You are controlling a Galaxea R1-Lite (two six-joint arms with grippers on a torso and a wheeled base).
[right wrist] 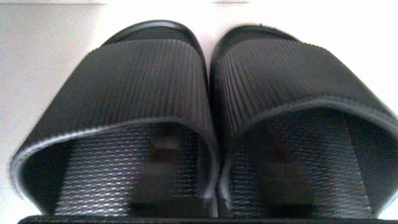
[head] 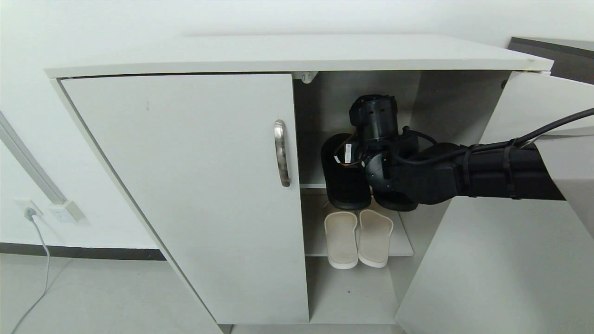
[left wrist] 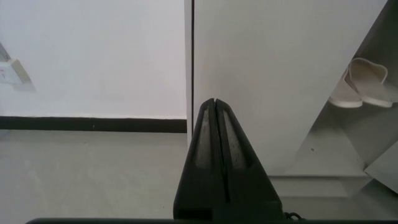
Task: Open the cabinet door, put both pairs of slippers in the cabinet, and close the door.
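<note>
Door [head: 487, 260] open; white slippers [head: 357, 239] shelved, black slippers [head: 345, 185] at shelf [head: 312, 186] above.
R gripper [head: 366, 160]: hold unclear; L gripper [left wrist: 214, 109] closed, empty. Closing left to do.

Cabinet [head: 297, 53] against white wall. Left door [head: 185, 195] shut, metal handle [head: 281, 153] upright near its inner edge. Right door [head: 487, 269] swung wide open. Right arm [head: 464, 174] reaches in from right, wrist at upper shelf [head: 312, 185]. Black slippers [head: 345, 185] side by side, seemingly on that shelf, heels past its front edge, partly hidden by wrist. White slippers [head: 341, 239] side by side on lower shelf [head: 313, 232], soles down, heels overhanging. Wall socket [head: 28, 208] far left, cable [head: 44, 260] trailing to floor.
</note>
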